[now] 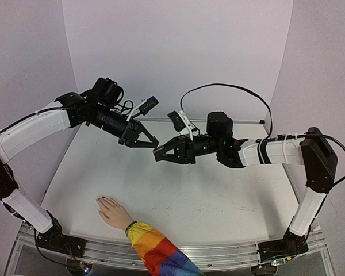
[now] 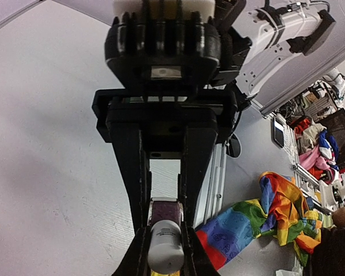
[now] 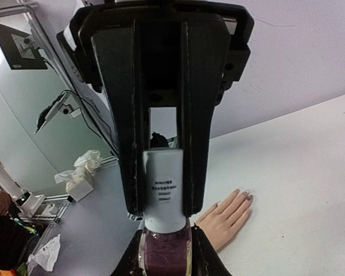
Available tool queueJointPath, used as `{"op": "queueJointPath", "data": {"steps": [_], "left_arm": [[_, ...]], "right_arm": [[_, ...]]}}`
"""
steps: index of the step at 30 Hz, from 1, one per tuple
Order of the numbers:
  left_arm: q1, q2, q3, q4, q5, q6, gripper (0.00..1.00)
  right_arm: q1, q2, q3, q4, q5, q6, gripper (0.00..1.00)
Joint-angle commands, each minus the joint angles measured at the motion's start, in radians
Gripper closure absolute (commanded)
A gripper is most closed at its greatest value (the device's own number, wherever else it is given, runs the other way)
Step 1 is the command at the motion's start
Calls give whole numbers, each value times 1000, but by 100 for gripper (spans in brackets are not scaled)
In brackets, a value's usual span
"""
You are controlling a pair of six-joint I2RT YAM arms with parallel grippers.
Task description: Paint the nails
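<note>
Both grippers meet in mid-air over the middle of the table. My left gripper [image 2: 164,223] is shut on the white cap of the dark purple polish bottle [image 2: 164,211]. My right gripper [image 3: 165,202] is shut on the bottle itself, with the cap [image 3: 164,184] still on. From above, the left gripper [image 1: 151,142] and right gripper [image 1: 160,154] are tip to tip and hide the bottle. The pale hand [image 1: 115,214] with the rainbow sleeve [image 1: 155,253] lies flat near the front edge. Its nails [image 3: 248,197] point away from the front edge; one looks darkened, the others pale.
The white table [image 1: 218,195] ends in a metal rail at the front, where the arm bases are bolted. Purple walls close the back and sides. Crumpled tissues [image 3: 77,172] and other clutter lie off the table.
</note>
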Motion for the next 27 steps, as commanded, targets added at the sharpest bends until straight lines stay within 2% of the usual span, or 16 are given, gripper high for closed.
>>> {"op": "queueJointPath", "data": {"steps": [1, 4, 6, 9, 14, 17, 23, 27], "left_arm": [[-64, 31, -29, -38, 92, 39, 98], [-64, 15, -24, -37, 81, 31, 91], [-63, -6, -19, -38, 49, 24, 80], [-58, -66, -42, 13, -46, 0, 58], [-1, -198, -170, 184, -93, -102, 22], [8, -251, -217, 252, -97, -145, 9], [7, -327, -281, 407, -112, -292, 4], [7, -369, -295, 466, -333, -428, 4]], "right_arm": [[26, -86, 87, 338, -49, 59, 100], [25, -90, 68, 338, -30, 49, 100], [24, -96, 54, 335, -10, 36, 100], [19, -112, 19, 323, 35, 11, 100], [0, -169, -54, 265, 140, -61, 100], [0, -206, -66, 127, 240, -163, 100], [27, -244, -47, -60, 542, -298, 100], [117, -226, -24, -124, 898, -390, 100]]}}
